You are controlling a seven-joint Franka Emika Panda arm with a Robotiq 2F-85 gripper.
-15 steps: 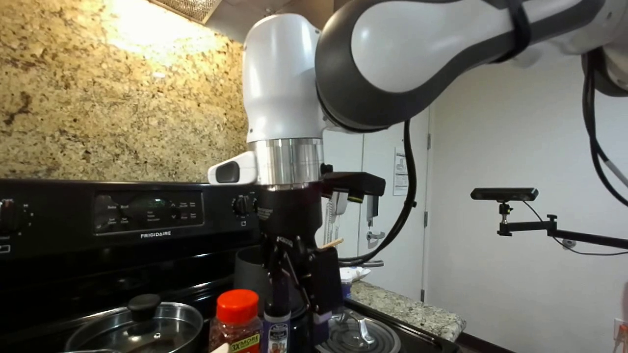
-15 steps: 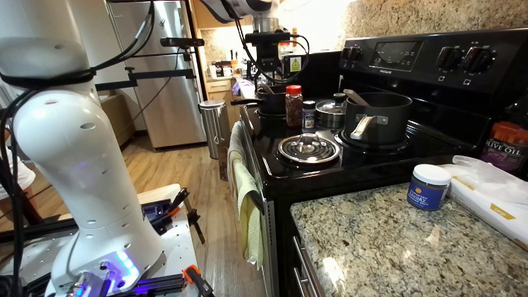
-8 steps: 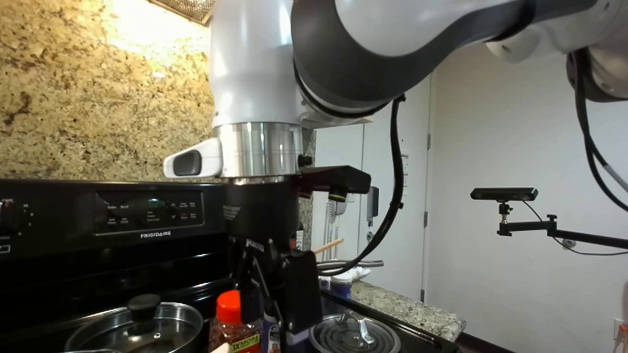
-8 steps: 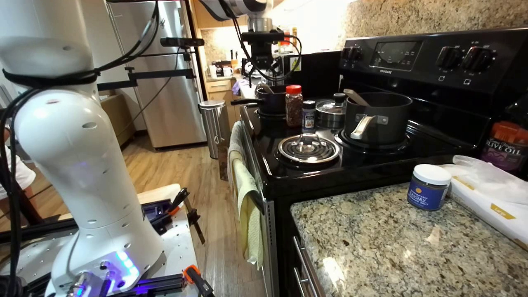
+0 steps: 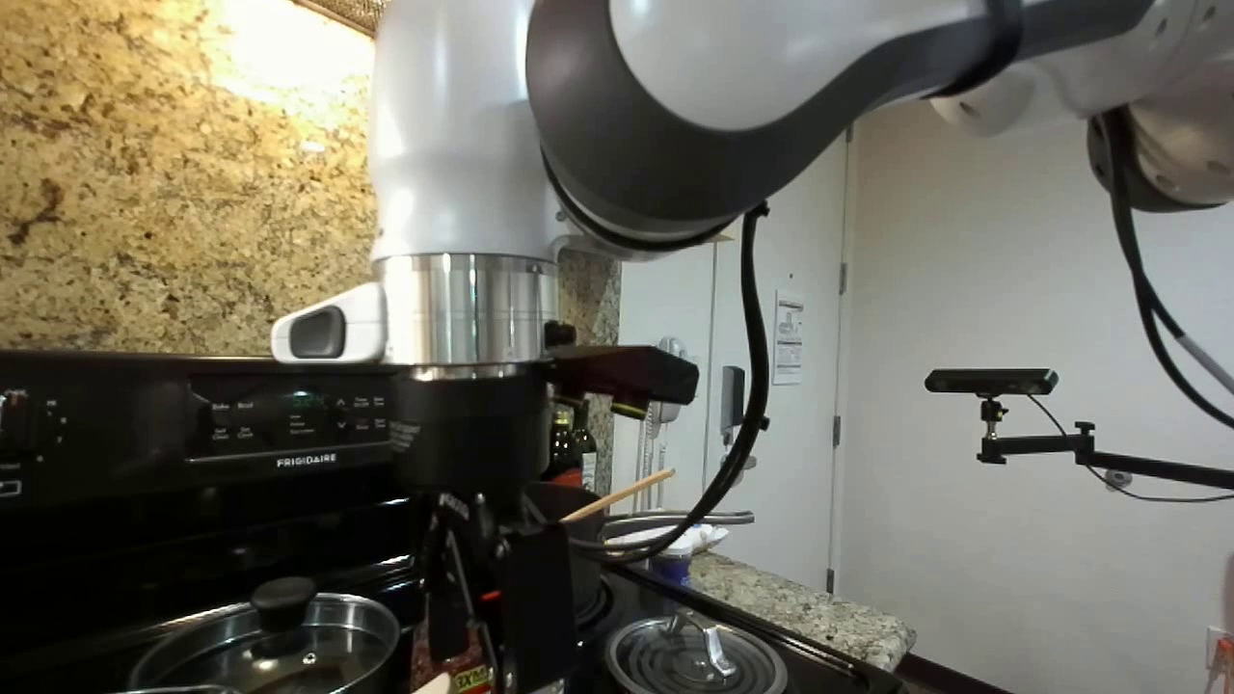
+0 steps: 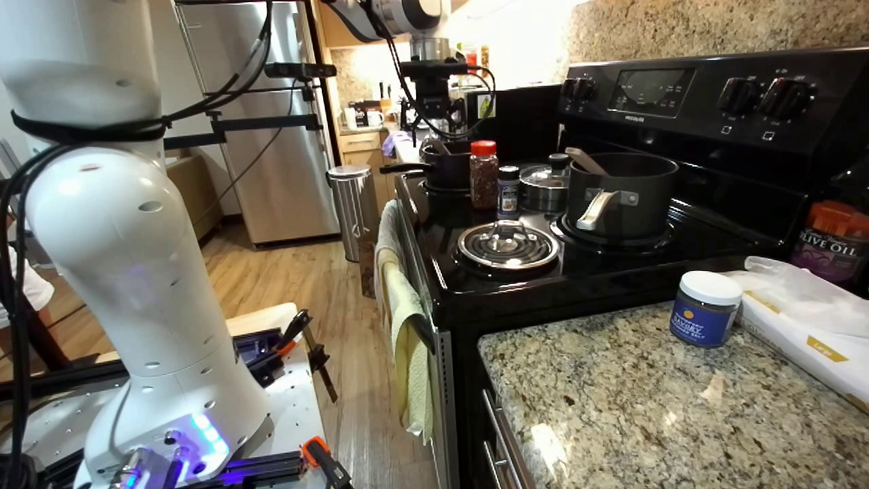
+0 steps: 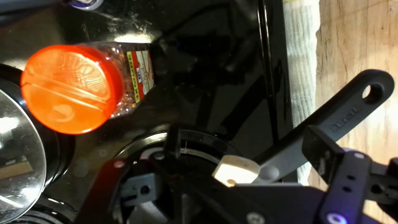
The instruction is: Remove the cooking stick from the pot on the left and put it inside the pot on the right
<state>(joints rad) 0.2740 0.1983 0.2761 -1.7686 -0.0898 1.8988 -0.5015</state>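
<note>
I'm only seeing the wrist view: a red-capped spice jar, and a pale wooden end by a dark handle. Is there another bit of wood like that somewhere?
Observer: Yes, in an exterior view a wooden stick leans out of a deep dark pot.
Visitor: Ooh! Is that pot covered?
Observer: No, its top is open.
Visitor: And is there anywhere nearby to set things down?
Observer: There's a speckled counter beside the stove.

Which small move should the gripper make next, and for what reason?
I would probably ease the open gripper slightly nearer to the cooking stick: in the wrist view, the stick's end shows between the spread fingers, not yet gripped.
</note>
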